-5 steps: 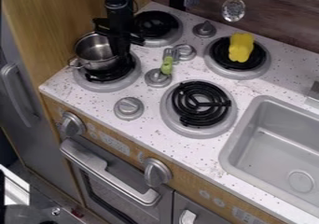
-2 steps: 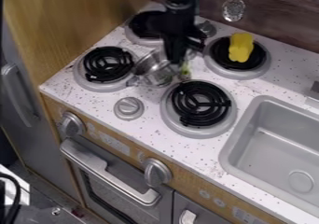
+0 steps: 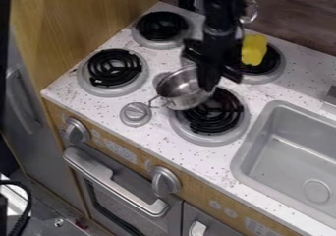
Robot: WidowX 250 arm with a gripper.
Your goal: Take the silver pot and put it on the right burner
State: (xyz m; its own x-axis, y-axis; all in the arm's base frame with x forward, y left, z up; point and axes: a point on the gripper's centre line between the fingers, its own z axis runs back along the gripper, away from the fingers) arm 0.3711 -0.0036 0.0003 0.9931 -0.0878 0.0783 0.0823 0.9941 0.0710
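My gripper (image 3: 209, 80) hangs over the back edge of the front right burner, shut on the right side of the silver pot. The silver pot (image 3: 183, 90) is held slightly tilted, overlapping the left and back part of that burner; its small handle points to the lower left. Whether its base touches the stove cannot be told. The right burner (image 3: 220, 117) shows its black coil below and to the right of the pot, with its upper part hidden by the gripper and pot.
A yellow object (image 3: 254, 50) rests on the back right burner, partly behind the arm. The left burner (image 3: 113, 69) and back left burner (image 3: 161, 26) are bare. A knob (image 3: 136, 114) stands left of the pot; the sink (image 3: 289, 151) is at right.
The gripper has carried the pot off the front left burner, across the stove to the right and toward the front. The left burner's coil has come into full view.
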